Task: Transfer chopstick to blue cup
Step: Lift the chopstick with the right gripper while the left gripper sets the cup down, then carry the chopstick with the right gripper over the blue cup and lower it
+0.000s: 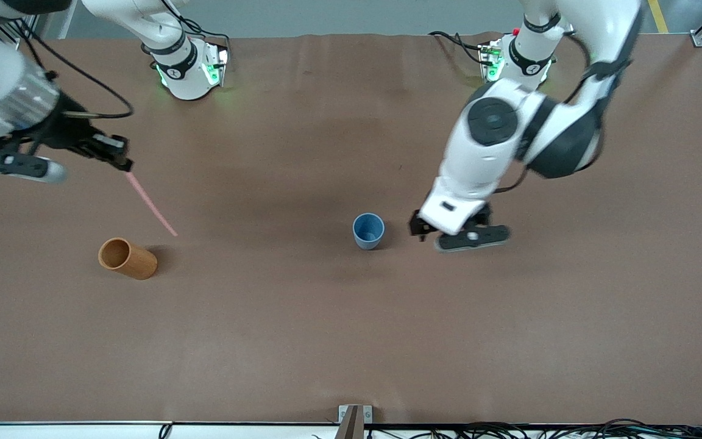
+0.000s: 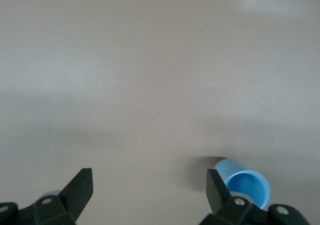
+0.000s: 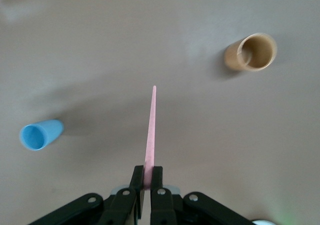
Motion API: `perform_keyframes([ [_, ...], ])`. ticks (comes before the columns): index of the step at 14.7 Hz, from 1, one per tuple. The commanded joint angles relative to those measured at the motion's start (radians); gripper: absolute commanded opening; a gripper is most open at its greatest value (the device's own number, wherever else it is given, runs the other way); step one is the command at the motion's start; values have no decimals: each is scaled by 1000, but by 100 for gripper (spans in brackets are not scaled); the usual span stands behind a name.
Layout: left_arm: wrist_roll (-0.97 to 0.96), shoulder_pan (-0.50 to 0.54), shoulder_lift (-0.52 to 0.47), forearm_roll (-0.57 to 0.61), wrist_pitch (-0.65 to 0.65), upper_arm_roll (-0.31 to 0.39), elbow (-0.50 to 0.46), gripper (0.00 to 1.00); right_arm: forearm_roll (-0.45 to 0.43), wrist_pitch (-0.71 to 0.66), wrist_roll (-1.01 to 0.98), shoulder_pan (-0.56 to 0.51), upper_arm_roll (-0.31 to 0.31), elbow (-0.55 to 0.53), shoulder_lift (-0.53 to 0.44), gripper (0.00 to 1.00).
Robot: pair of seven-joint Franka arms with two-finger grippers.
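The pink chopstick (image 1: 150,204) (image 3: 151,130) hangs in the air with my right gripper (image 1: 127,164) (image 3: 148,174) shut on its upper end. Its free tip slants down over the table toward the orange-brown cup. The blue cup (image 1: 368,230) (image 3: 40,134) stands upright near the table's middle with nothing showing inside it. My left gripper (image 1: 422,230) (image 2: 150,177) is raised beside this cup, toward the left arm's end of the table, open with only bare table between its fingers. In the left wrist view the blue cup (image 2: 245,185) shows just outside one finger.
An orange-brown cylindrical cup (image 1: 127,258) (image 3: 250,51) stands toward the right arm's end of the table, nearer the front camera than the chopstick's tip. The brown table cover (image 1: 351,341) spreads all round both cups.
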Motion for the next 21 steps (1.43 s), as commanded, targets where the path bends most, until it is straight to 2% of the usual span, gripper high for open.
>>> perform_keyframes([
  [1, 236, 8, -116, -134, -56, 143, -34, 100, -13, -53, 207, 142, -13, 208, 154, 3],
  [3, 422, 29, -167, -176, -132, 218, -30, 100, -8, -41, 310, 231, -12, 248, 198, 3],
  [6, 623, 97, -242, -172, -236, 231, -1, 100, -8, 40, 483, 351, -12, 290, 271, 2],
  [9, 710, 94, -256, -164, -455, 285, 134, 100, -8, 81, 595, 437, -12, 389, 389, 2],
  [10, 729, 91, -267, -165, -500, 285, 146, 100, -10, 91, 615, 455, -12, 394, 406, 2],
  [12, 726, 94, -312, -175, -516, 283, 112, 100, -10, 133, 658, 501, -13, 391, 434, 2],
  [16, 722, 94, -310, -175, -511, 280, 111, 100, -12, 203, 730, 563, -13, 387, 495, 3],
  [21, 688, 109, -310, -182, -496, 277, 111, 100, -18, 256, 740, 580, -13, 384, 538, 4],
])
